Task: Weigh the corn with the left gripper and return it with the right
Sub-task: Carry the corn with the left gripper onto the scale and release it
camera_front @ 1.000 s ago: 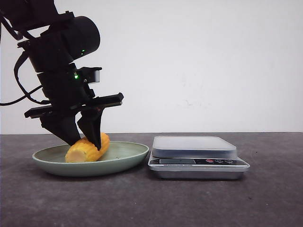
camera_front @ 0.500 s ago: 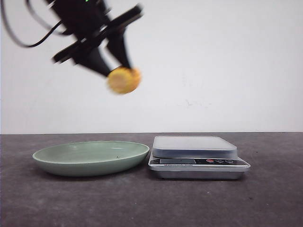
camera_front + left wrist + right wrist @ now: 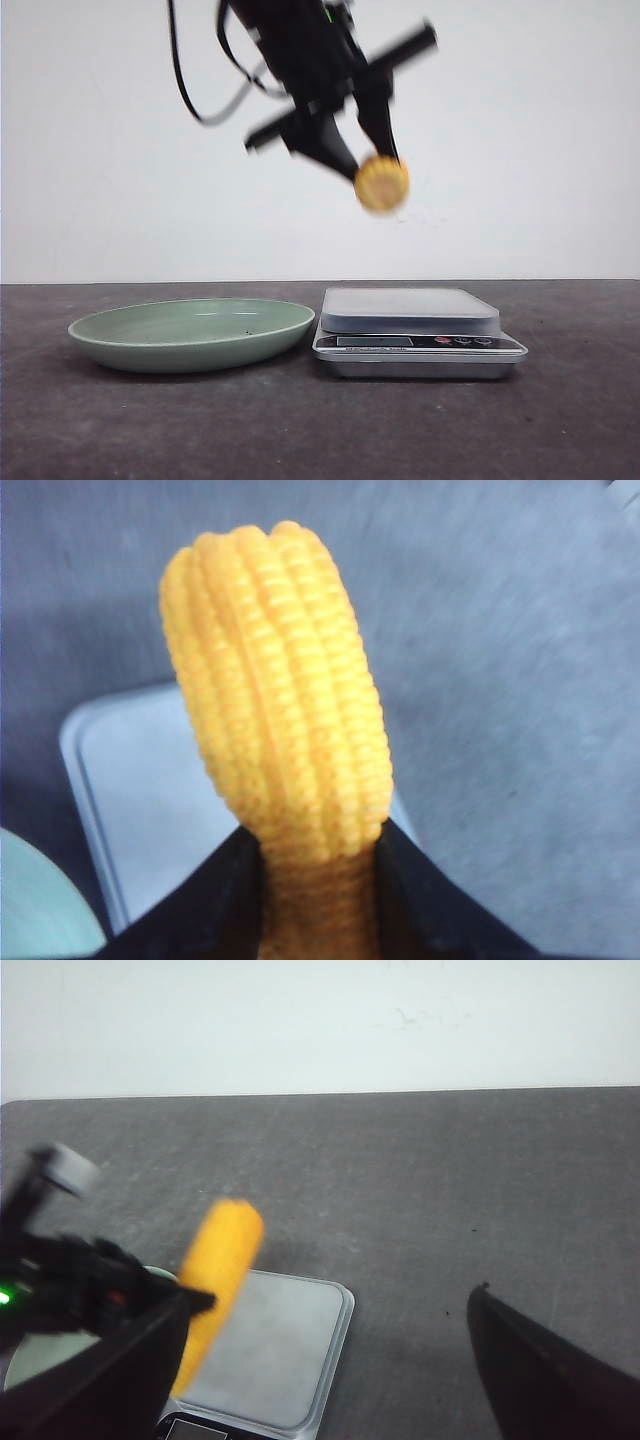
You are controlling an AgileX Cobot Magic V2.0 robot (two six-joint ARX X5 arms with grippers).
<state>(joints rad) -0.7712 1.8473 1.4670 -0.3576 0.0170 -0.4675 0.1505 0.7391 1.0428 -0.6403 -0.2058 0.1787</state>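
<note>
My left gripper (image 3: 368,168) is shut on the corn (image 3: 381,184), a yellow-orange cob, and holds it high in the air above the silver kitchen scale (image 3: 410,310). In the left wrist view the corn (image 3: 280,690) sticks out from between the black fingers (image 3: 215,900), with the scale's platform (image 3: 150,800) below it. The right wrist view shows the corn (image 3: 220,1270) over the scale (image 3: 275,1355). My right gripper (image 3: 325,1360) is open and empty, its fingers (image 3: 540,1360) wide apart; it is out of the front view.
An empty green plate (image 3: 190,335) sits on the dark grey table left of the scale. A white wall stands behind the table.
My left gripper lifted the corn out of the green plate and carried it up and to the right, from above the plate to above the scale.
</note>
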